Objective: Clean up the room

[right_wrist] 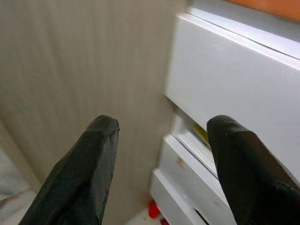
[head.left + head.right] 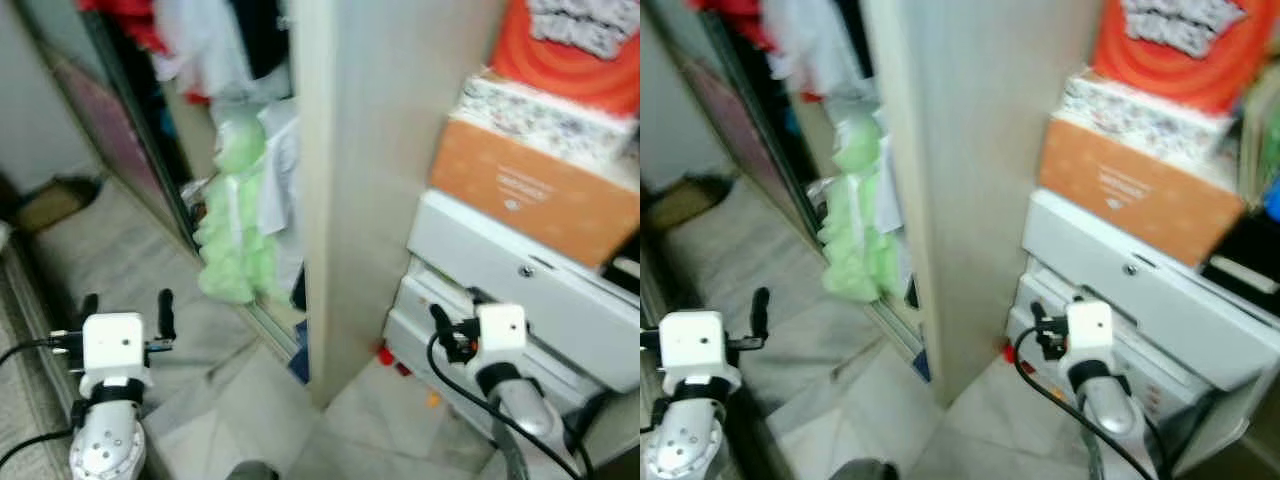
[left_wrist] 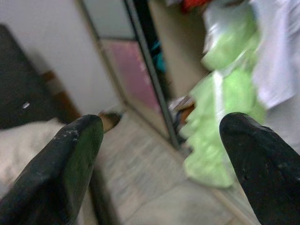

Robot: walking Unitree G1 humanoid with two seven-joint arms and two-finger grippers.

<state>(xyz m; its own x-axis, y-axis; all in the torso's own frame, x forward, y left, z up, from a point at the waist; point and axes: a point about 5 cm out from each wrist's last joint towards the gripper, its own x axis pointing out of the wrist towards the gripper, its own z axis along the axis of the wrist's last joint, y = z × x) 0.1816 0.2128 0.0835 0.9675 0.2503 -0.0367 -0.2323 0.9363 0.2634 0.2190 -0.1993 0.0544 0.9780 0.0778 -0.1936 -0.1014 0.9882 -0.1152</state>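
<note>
My left gripper [image 2: 127, 303] is held up low on the left, open and empty, facing an open wardrobe where a light green garment [image 2: 235, 215] hangs down to the floor. In the left wrist view that green garment [image 3: 220, 117] lies ahead between my spread fingers [image 3: 70, 164]. My right gripper [image 2: 452, 315] is raised on the right, open with nothing in it, close before a white plastic drawer unit [image 2: 520, 290]. The right wrist view looks along its fingers [image 1: 89, 173] at the white drawers [image 1: 234, 89] and the beige panel [image 1: 84, 70].
A tall beige wardrobe side panel [image 2: 370, 180] stands in the middle. On the drawer unit sit an orange box [image 2: 530, 190], a patterned box [image 2: 540, 115] and an orange-red bag [image 2: 570, 50]. Small red bits [image 2: 388, 357] lie at the drawers' foot. Clothes [image 2: 200, 40] hang in the wardrobe. The floor is pale marble tile [image 2: 200, 400].
</note>
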